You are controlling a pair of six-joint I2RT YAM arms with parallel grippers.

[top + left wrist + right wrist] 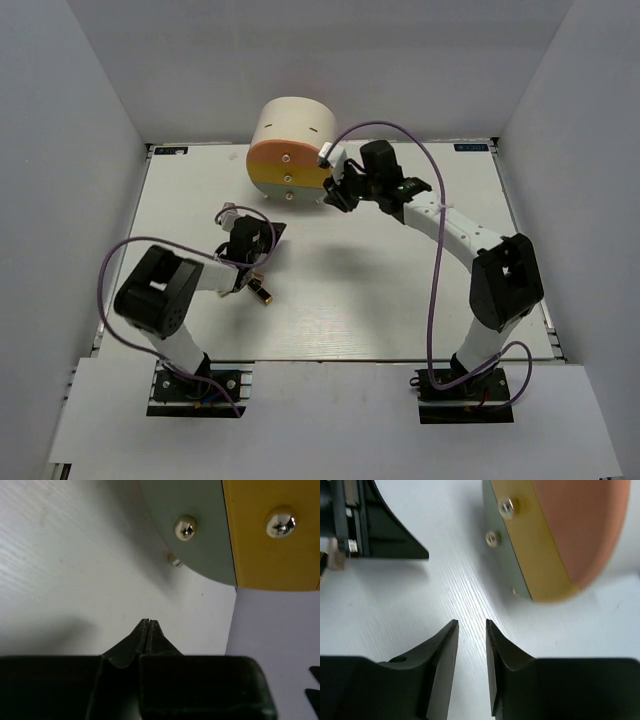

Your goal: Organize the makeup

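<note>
A gold-and-black lipstick (262, 293) lies on the white table beside my left forearm. The gold end of another shows under the forearm. My left gripper (280, 228) is shut and empty, low over the table a little in front of the cream half-round box (290, 135); in the left wrist view its jaws (148, 623) are pressed together, pointing at the box's grey-green drawer (200, 535) and yellow drawer (270, 555). My right gripper (336, 194) is slightly open and empty, just right of the box's drawer front; its jaws (471, 624) hover over bare table.
The box (560, 535) stands at the back middle of the table, its orange-yellow drawer fronts with metal knobs (185, 527) facing the arms. The left gripper's black finger (395, 535) shows in the right wrist view. Grey walls close in the table (400, 300) on three sides.
</note>
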